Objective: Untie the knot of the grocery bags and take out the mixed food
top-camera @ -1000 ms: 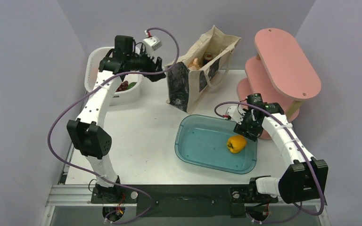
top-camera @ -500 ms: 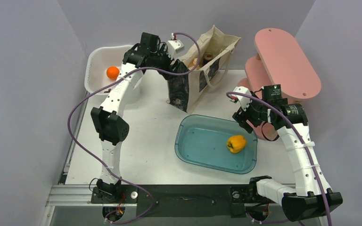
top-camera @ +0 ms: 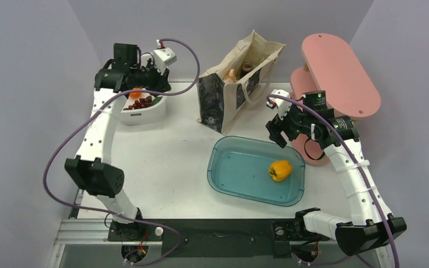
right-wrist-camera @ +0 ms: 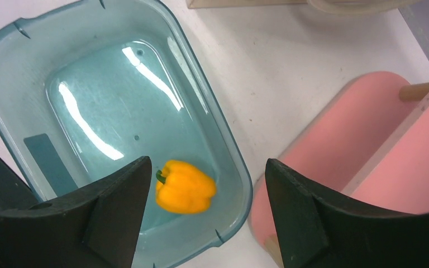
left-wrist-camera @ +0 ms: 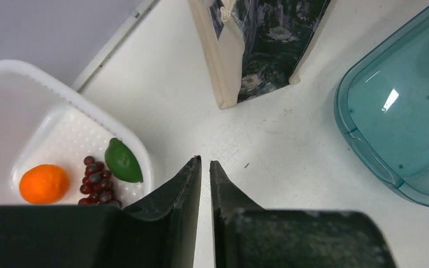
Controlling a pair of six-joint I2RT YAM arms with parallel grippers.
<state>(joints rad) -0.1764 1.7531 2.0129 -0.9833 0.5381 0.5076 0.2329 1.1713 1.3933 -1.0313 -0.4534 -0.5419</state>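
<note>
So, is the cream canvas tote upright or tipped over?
Upright: the cream canvas tote stands on its base, mouth opening upward.

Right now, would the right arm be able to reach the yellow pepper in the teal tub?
Probably yes: the right gripper hangs open above the teal tub, the yellow pepper lies uncovered below, nothing between.

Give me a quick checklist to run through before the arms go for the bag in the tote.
1. Left jaws free: ok, shut on nothing, near the white basket.
2. Right jaws open: ok, over the teal tub.
3. Canvas tote upright: ok.
4. Peach bag showing at the tote's mouth: ok.
5. Knot untied: cannot tell, hidden inside the tote.
6. Room in the tub: ok, only a yellow pepper in it.
</note>
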